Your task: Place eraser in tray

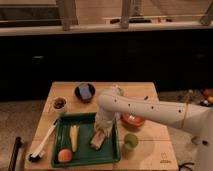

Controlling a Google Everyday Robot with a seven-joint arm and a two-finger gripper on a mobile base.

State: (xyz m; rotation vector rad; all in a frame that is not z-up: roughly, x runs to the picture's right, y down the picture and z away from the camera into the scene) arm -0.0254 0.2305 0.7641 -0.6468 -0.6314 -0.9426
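No readable text, labels, brands or numbers are seen anywhere in the frame. A small dark mark is noted on the surface (150, 92) at lower right, near its front corner, but it cannot be read. The hand (101, 131) is located lower centre, over the tray (56, 146); no markings are seen on either.
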